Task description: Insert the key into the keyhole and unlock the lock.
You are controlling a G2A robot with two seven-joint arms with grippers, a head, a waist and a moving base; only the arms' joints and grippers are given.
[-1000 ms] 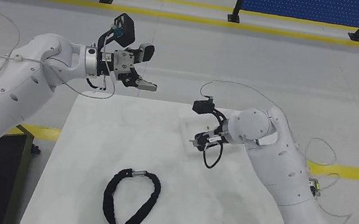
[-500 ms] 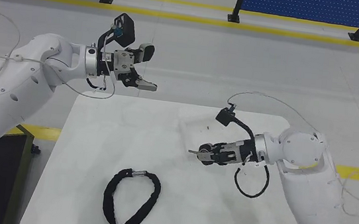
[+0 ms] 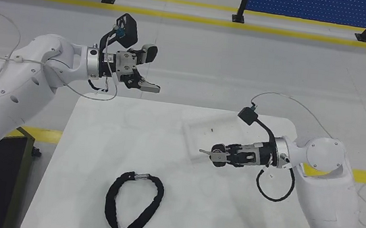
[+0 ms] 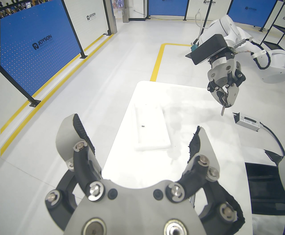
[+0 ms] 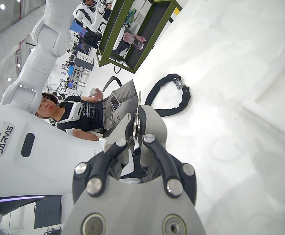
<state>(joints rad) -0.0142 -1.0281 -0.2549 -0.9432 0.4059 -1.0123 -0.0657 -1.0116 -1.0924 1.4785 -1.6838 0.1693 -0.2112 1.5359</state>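
Right, from above: my right gripper (image 3: 214,153) pinches the key (image 3: 203,151), blade lying level and pointing to my left. The lock (image 3: 133,203) sits on the table (image 3: 98,145), further left and nearer me.

Left wrist: my left gripper (image 4: 137,124) hangs wide and empty.

Right wrist: the lock's silver end (image 5: 178,84) is just off the blade's line, and it's probably the keyhole.

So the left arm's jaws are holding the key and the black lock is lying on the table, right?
No, the right arm's jaws hold the key, as the right wrist view shows; the left arm's jaws are open and empty. The black lock does lie on the table.
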